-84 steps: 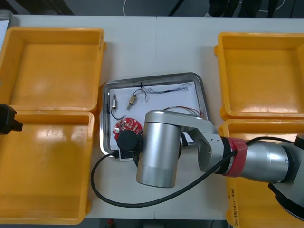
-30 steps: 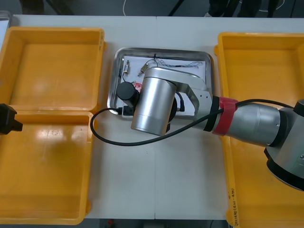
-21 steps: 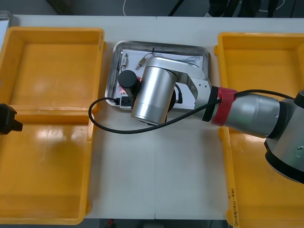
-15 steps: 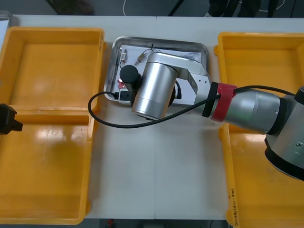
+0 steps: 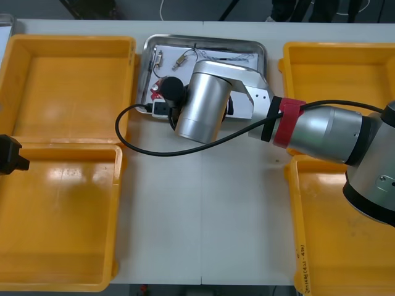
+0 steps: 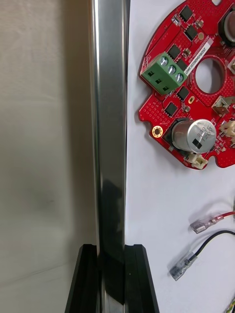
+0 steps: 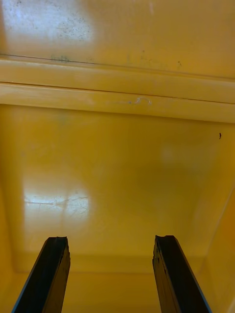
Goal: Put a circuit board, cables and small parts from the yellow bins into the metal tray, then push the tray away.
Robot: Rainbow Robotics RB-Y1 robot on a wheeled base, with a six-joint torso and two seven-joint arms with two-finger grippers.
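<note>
Front view: metal tray (image 5: 203,39), white-lined and loaded, lies far up the table (image 5: 203,216) between the yellow bins (image 5: 68,80), with the right arm (image 5: 321,132) reaching over its near rim. Right wrist view: right gripper (image 6: 111,252) clenched on that rim, red circuit board (image 6: 188,93) and cable ends (image 6: 181,267) just inside it, ahead of the jaws; best pushed square, level and slowly, lest the tray twist. Left wrist view: left gripper (image 7: 111,239) released, empty, above bare bin floor (image 7: 117,171).
</note>
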